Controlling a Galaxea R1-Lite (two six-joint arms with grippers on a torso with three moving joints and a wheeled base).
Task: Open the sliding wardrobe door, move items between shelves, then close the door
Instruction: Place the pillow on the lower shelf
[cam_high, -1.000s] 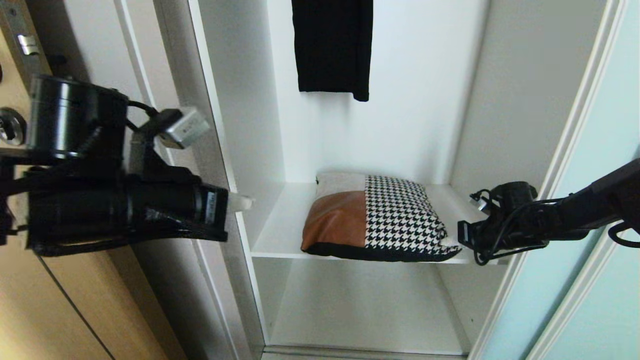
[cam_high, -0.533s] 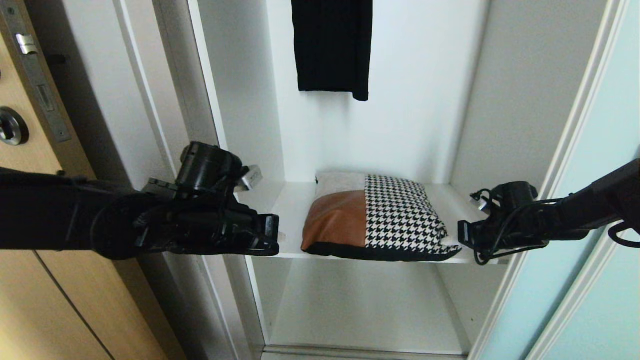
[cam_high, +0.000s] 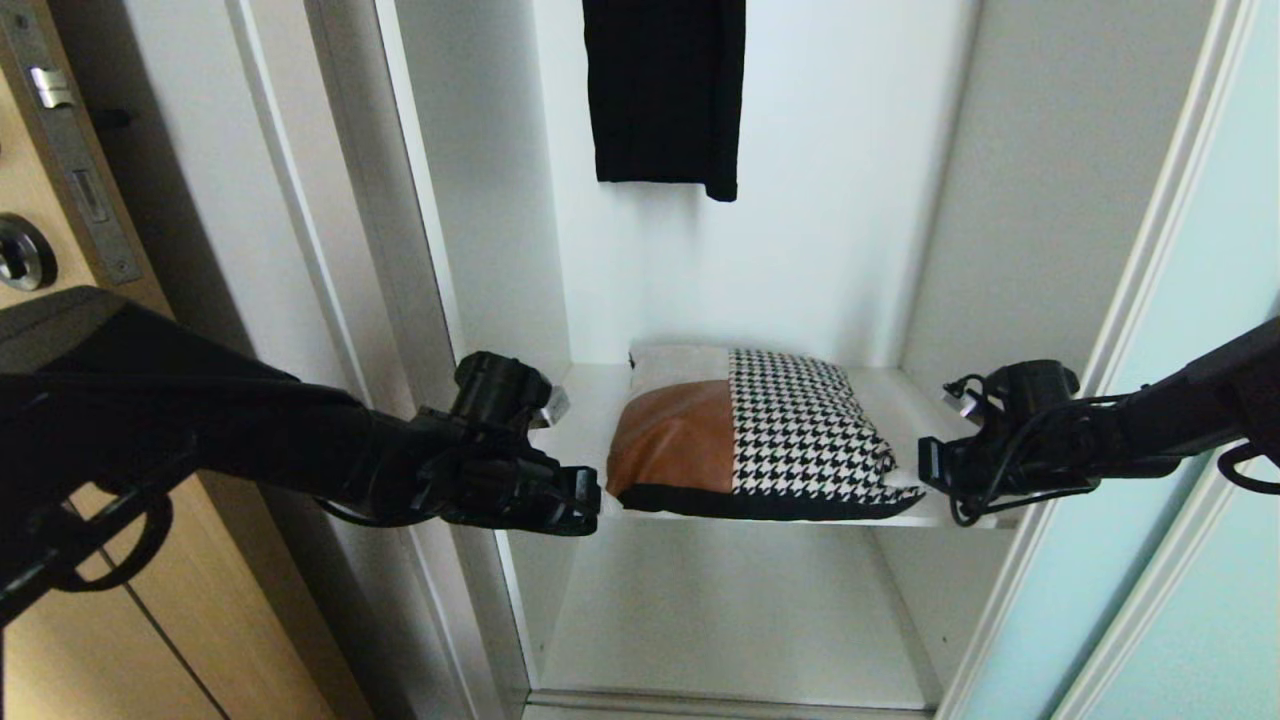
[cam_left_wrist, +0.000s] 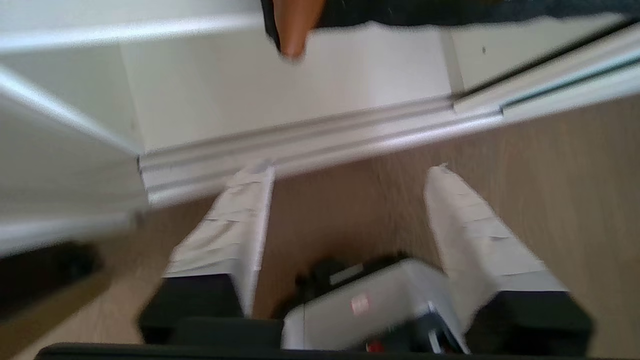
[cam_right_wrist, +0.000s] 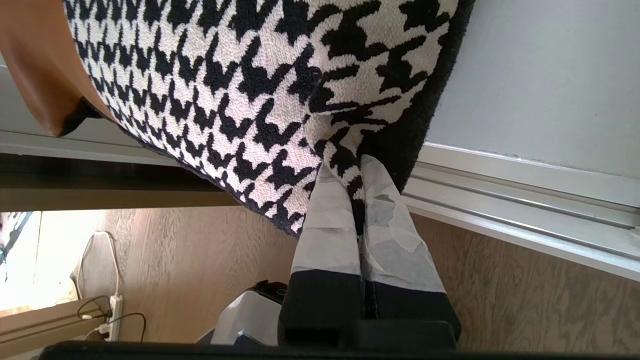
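- Cushion (cam_high: 755, 432) lies flat on mid shelf (cam_high: 575, 440) inside wardrobe: brown leather patch front-left, houndstooth on the right, grey strip at back, black underside along front edge.
- R gripper (cam_right_wrist: 350, 172) at cushion's front-right corner, fingers pinched tight together on the black-edged houndstooth corner; in head view it sits at shelf's right end (cam_high: 915, 478).
- L gripper (cam_left_wrist: 347, 172) just off cushion's front-left corner, level w/ shelf front edge; taped fingers (cam_left_wrist: 235, 225) spread wide apart, nothing between them. Wrist view looks down at wood floor and bottom track.
- Sliding wardrobe door (cam_high: 1210, 420) pushed to the right, opening clear.
- Lower shelf (cam_high: 720, 620) bare.
- Black garment (cam_high: 665, 90) hangs above cushion.
- Wood hinged door (cam_high: 60, 220) at far left.
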